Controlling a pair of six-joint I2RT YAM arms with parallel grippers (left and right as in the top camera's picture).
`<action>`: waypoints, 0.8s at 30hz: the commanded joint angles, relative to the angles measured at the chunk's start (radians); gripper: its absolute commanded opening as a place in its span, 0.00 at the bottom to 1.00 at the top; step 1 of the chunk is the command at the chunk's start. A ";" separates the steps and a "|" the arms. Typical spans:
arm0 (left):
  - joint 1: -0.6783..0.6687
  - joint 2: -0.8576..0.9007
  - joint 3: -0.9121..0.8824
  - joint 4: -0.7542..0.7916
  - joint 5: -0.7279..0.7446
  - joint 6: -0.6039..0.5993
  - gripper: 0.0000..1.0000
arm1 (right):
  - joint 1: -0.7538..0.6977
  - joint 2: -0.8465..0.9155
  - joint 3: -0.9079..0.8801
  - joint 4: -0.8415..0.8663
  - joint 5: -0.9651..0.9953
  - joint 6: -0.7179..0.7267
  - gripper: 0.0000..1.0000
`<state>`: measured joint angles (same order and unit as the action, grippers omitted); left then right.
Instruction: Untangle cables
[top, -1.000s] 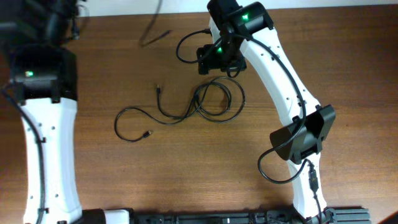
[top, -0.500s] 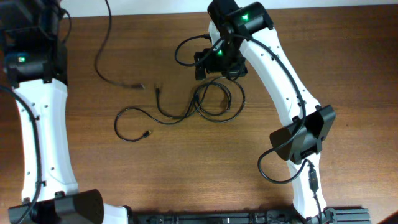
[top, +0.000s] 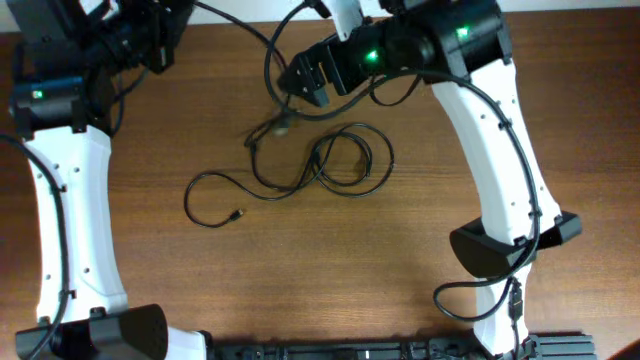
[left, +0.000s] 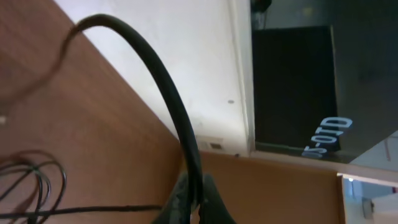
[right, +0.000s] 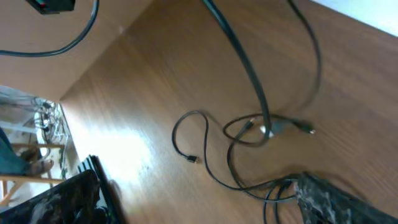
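The table (top: 560, 120) carries the bulk of the cables (top: 345, 165), a flat coil of overlapping loops near its middle. From there a long tail sweeps out toward 8 o'clock and ends in a small plug (top: 236, 213).

These cords look light, limp and springy. They will likely drag along rather than lift clean, and any crossing will tighten if pulled hard. The best hold is probably a free run of cord near a plug, away from the crossings, so that one end can be drawn out through the loops.

One strand (left: 168, 93) is already off the wood. In the left wrist view it arcs up from the left gripper (left: 194, 205), whose fingers are clenched on it at the bottom of the frame.

In the overhead view the coil sits at about 4 o'clock from that gripper, well apart. It sits at about 5 o'clock from the right gripper (top: 300, 80), near but not touching. The right fingers are parted wide.
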<state>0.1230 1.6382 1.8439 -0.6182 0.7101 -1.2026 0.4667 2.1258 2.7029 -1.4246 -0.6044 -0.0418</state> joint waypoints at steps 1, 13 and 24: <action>-0.057 -0.011 0.010 -0.010 0.035 -0.017 0.00 | 0.051 0.008 0.001 0.019 -0.011 -0.086 0.99; -0.101 -0.011 0.010 -0.013 0.209 -0.054 0.00 | 0.082 0.008 -0.013 0.034 0.325 -0.084 0.86; -0.101 -0.011 0.010 -0.072 0.193 -0.070 0.00 | 0.083 0.008 -0.023 0.026 0.400 -0.055 0.65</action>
<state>0.0196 1.6382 1.8439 -0.6983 0.8612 -1.2545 0.5522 2.1307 2.6949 -1.3911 -0.2367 -0.1043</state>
